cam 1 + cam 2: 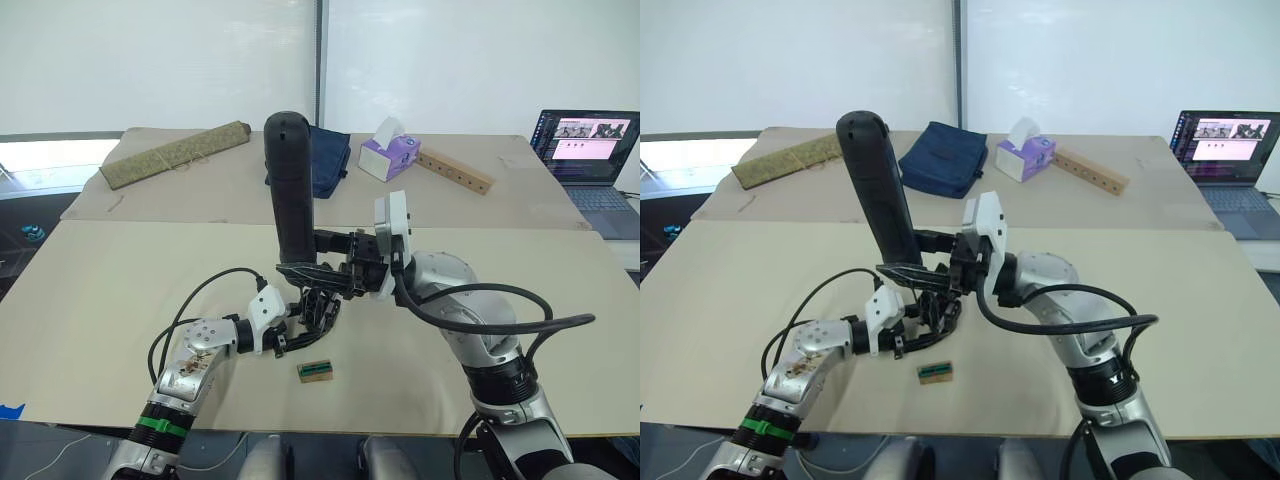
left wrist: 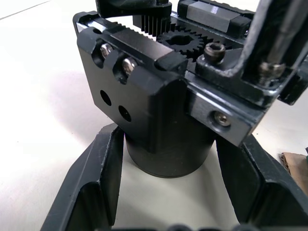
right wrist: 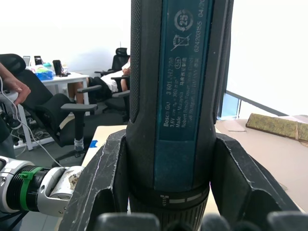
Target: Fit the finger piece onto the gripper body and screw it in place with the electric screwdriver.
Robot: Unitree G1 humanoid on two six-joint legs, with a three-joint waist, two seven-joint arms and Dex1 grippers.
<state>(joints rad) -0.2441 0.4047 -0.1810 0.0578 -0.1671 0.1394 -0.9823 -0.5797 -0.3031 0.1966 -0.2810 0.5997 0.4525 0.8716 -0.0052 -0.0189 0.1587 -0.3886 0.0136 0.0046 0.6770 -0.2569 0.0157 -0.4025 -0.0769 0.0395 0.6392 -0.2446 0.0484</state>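
Note:
The electric screwdriver (image 1: 290, 185) stands nearly upright with its tip down, and my right gripper (image 1: 305, 256) is shut on its lower handle; the dark blue handle (image 3: 175, 96) sits between both fingers (image 3: 103, 187). Its metal bit (image 2: 279, 33) comes down onto the top of the gripper body (image 2: 159, 110), a black block with a toothed gear and a round base. My left gripper (image 1: 305, 322) is shut on that round base, one finger (image 2: 94, 187) on each side. I cannot tell the finger piece apart from the black parts on the body.
A small green-and-brown block (image 1: 315, 370) lies on the table just in front of the grippers. At the back stand a blue bag (image 1: 328, 160), a purple tissue box (image 1: 388, 155), a holed wooden bar (image 1: 455, 170), a tan slab (image 1: 175, 155) and a laptop (image 1: 588, 145).

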